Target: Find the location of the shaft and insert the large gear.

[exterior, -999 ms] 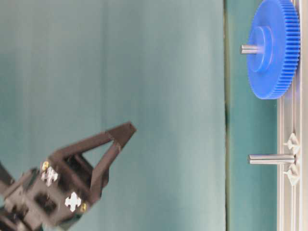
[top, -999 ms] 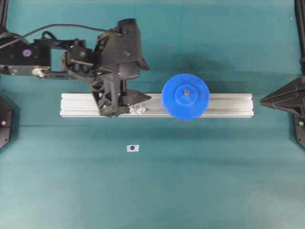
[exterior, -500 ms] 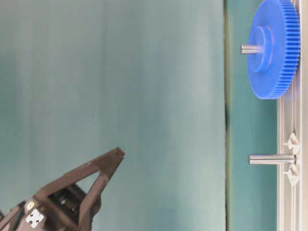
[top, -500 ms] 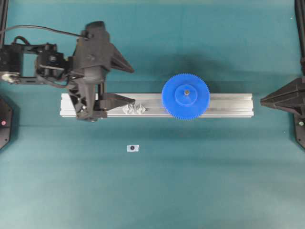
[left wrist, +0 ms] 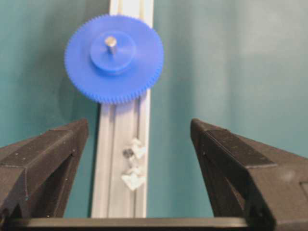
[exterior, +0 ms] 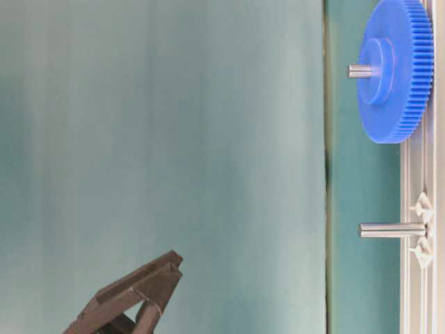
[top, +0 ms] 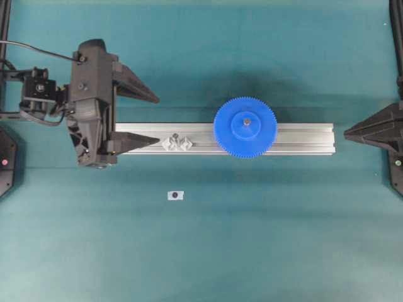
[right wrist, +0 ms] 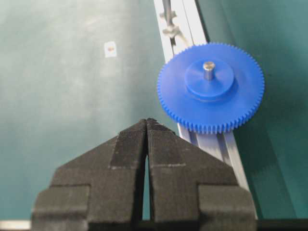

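Overhead: the large gear [top: 245, 127] sits on the aluminium rail [top: 302, 138], a pin through its hub. The left gripper [top: 154, 119] hangs at nine o'clock of it, jaws wide apart.
Table-level: the shaft [exterior: 391, 229] stands bare between two clear blocks [exterior: 421, 207].
Left wrist: gear at twelve o'clock.
Right wrist: the right gripper [right wrist: 147, 126] pressed together.
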Controlling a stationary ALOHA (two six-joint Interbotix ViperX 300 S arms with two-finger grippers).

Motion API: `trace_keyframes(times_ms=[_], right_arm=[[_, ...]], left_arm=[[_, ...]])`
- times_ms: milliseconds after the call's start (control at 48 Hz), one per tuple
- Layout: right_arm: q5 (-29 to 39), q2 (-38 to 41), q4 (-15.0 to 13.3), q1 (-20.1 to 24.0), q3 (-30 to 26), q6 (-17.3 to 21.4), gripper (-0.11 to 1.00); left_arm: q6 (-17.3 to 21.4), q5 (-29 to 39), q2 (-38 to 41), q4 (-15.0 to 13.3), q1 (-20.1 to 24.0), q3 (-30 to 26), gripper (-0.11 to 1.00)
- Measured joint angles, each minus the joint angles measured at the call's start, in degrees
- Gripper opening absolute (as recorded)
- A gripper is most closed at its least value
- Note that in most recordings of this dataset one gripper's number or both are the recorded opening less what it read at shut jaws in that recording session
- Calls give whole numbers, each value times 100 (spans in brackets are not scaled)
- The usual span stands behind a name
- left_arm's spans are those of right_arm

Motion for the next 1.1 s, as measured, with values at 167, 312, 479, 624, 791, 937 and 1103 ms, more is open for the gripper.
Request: trace_keyframes(times_ms=[167,312,479,624,791,937,1103], right_arm=[[-18,-9,-9,0,26,0,2],[-26,-26,-9,0,35,0,2],[-26,-105,-9,0,70,0,2],[-62,-158,-9,0,123,0,2],[-123,-167,-9,0,167,0,2],[-149,-167,-9,0,176,0,2],[-149,-167,-9,0,176,0,2]], left_arm=[[0,0,-114,18,-9,88,87],[9,-9,-246,18,-18,220,86],[26,0,-422,18,-26,325,86],[35,0,-519,18,-53,404,86],[35,-9,-571,18,-79,475,86],[35,-9,-615,18,-88,519,86],[35,-9,-703,18,-105,580,86]])
